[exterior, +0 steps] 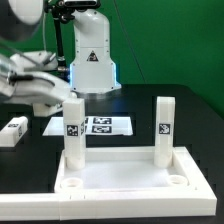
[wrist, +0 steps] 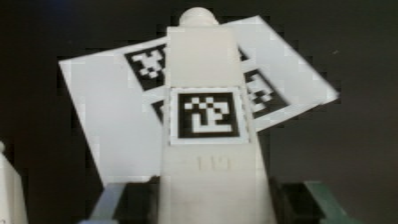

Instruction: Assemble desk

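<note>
Right up front sits the large white matte plastic rectangular panel (exterior: 125, 175) with its raised rim, and both round near-corner sockets (exterior: 72, 183) gape empty. Far over on the exterior view's left, a short white tagged block, the loose leg (exterior: 12, 132), lies flat beside the panel, waiting. Next along, the bulky white gripper (exterior: 66, 98) is behind and to the left of the tall white tagged block standing in a far corner, the left leg (exterior: 73, 135). From the wrist view its dark fingers (wrist: 121, 197) look pressed against both sides of another tagged block, so I'd say it's clamped on the fourth leg, held in the air. Whether the left leg is fully home in its socket, I can't tell. Behind, the thin flat white marker board (exterior: 100, 125) lies between the two uprights. Over to the right, the right leg (exterior: 163, 130), another white tagged block, stands upright on its own in the other far corner. Roughly halfway, by my reckoning: two up, two sockets to fill, one spare in sight, and a fourth leg in the gripper.
</note>
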{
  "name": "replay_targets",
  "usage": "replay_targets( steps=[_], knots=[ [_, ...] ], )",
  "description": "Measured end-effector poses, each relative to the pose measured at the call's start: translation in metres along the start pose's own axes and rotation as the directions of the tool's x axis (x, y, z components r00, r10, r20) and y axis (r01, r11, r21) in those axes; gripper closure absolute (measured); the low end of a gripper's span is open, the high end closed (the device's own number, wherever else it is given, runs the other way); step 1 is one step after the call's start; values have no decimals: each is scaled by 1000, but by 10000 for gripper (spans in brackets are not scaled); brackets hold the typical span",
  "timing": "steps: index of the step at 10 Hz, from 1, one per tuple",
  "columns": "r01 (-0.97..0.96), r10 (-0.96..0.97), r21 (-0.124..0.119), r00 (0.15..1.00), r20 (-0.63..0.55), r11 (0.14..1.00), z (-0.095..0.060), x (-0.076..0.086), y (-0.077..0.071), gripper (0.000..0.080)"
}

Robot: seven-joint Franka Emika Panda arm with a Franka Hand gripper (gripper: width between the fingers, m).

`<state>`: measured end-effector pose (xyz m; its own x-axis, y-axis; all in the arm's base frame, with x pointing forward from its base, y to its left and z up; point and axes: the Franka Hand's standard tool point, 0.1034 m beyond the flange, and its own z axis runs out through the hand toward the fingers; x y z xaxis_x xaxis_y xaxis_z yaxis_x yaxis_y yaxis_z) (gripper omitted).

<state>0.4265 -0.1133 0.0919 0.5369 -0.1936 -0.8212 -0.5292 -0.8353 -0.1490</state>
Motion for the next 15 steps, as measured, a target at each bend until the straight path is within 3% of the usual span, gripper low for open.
replay_targets(
  steps=[2, 4, 6, 8, 9, 10, 11, 12, 14, 15],
  knots=[
    [25, -25, 3, 999, -36, 1000, -24, -31, -24, 512],
    [6, -6, -11, 998, -67, 1000, -33, -48, -49, 512],
    [10, -11, -18, 997, -76, 1000, -29, -43, -50, 512],
    [-8, 2, -26, 978, -208, 1000, -36, -41, -61, 512],
    [-59, 42, -81, 978, -205, 995, -31, -54, -91, 512],
    [-35, 12, -120, 982, -188, 992, -33, -65, -124, 512],
    [-10, -18, -151, 983, -185, 989, -44, -68, -140, 512],
    [3, -39, -172, 978, -204, 985, -53, -66, -147, 512],
    [0, -38, -168, 975, -218, 986, -51, -61, -144, 512],
    [8, -60, -181, 957, -284, 983, -56, -55, -149, 512]
  ],
)
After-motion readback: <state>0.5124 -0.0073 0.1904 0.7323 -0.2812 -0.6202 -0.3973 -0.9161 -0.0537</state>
